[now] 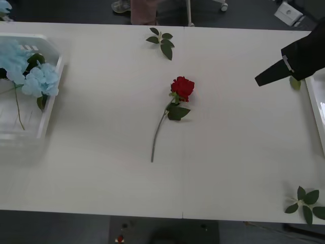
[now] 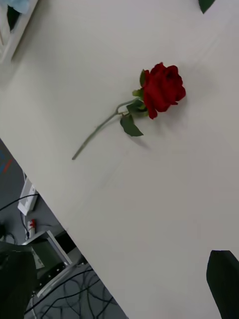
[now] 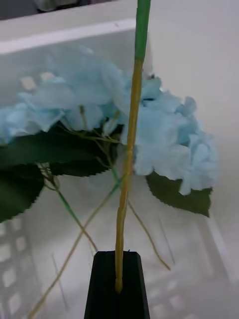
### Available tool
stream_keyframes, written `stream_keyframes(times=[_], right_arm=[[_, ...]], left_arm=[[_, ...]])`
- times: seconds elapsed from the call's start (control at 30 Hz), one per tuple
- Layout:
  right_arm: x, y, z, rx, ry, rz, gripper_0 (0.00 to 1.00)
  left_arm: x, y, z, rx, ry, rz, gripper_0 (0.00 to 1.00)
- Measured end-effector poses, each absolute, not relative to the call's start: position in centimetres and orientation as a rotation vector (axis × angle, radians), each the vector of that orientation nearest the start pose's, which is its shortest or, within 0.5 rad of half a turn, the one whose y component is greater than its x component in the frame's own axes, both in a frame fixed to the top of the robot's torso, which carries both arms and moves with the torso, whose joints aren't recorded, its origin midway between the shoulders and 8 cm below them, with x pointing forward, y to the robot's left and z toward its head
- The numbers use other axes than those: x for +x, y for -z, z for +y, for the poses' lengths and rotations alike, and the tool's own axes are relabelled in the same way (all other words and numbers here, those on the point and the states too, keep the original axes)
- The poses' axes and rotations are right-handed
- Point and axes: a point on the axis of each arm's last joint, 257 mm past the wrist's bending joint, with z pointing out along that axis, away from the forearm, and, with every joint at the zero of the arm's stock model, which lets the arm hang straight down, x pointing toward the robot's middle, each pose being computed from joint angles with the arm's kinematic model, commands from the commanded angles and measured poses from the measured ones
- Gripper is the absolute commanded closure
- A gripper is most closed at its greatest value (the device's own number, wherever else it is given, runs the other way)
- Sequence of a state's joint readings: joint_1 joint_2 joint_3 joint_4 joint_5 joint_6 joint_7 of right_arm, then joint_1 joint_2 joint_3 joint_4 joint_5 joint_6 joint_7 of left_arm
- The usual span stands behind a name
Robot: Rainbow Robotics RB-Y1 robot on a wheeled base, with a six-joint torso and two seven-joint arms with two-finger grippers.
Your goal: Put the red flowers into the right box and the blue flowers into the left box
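Blue flowers (image 1: 35, 76) already lie in the left box (image 1: 51, 109); left pincer (image 3: 118, 286) above it grips one thin stem. One red flower (image 1: 182, 87) remains on the tabletop (image 1: 228, 152), well apart from the wide-open right pincer (image 1: 269, 76), beside the right box (image 1: 317, 109).

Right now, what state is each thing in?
Red flower: lying flat on the table, not held.
Blue flowers: inside the left box.
Left box: holds blue flowers.
Right box: edge in view, contents cannot be told.
Left gripper: shut on a long stem over the left box.
Right gripper: open, holding nothing, beside the right box.
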State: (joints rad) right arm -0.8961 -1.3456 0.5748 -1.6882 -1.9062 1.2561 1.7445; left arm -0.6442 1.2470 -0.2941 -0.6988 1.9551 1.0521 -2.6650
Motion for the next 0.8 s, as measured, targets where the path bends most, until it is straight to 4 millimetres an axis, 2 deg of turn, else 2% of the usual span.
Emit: stream_keyframes(times=[0.1, 0.17, 0.3, 0.4, 0.6, 0.7, 0.8], right_arm=[[44.2, 7.3, -23.0, -0.898, -0.532, 2.449, 0.0], [44.2, 8.4, -24.3, -0.954, -0.472, 2.446, 0.0], [45.1, 10.1, -26.7, -1.311, -0.25, 2.267, 0.0], [46.2, 10.8, -27.9, -1.432, -0.161, 2.173, 0.0], [47.5, 11.7, -30.0, -1.524, -0.126, 2.073, 0.0], [48.1, 11.6, -30.0, -1.578, -0.151, 1.979, 0.0], [48.8, 11.7, -29.5, -1.535, -0.217, 1.963, 0.0]], left_arm=[[53.9, 12.0, 56.0, 0.292, 0.14, 2.194, 1.0], [54.2, 11.8, 56.9, 0.255, 0.111, 2.186, 1.0], [54.2, 12.0, 58.7, 0.195, 0.071, 2.178, 1.0], [53.8, 13.5, 59.4, 0.145, 0.083, 2.195, 1.0], [53.8, 17.1, 58.4, 0.117, 0.109, 2.234, 1.0], [54.3, 17.9, 58.4, 0.109, 0.083, 2.23, 1.0], [54.1, 19.6, 58.8, 0.122, 0.035, 2.262, 1.0]])
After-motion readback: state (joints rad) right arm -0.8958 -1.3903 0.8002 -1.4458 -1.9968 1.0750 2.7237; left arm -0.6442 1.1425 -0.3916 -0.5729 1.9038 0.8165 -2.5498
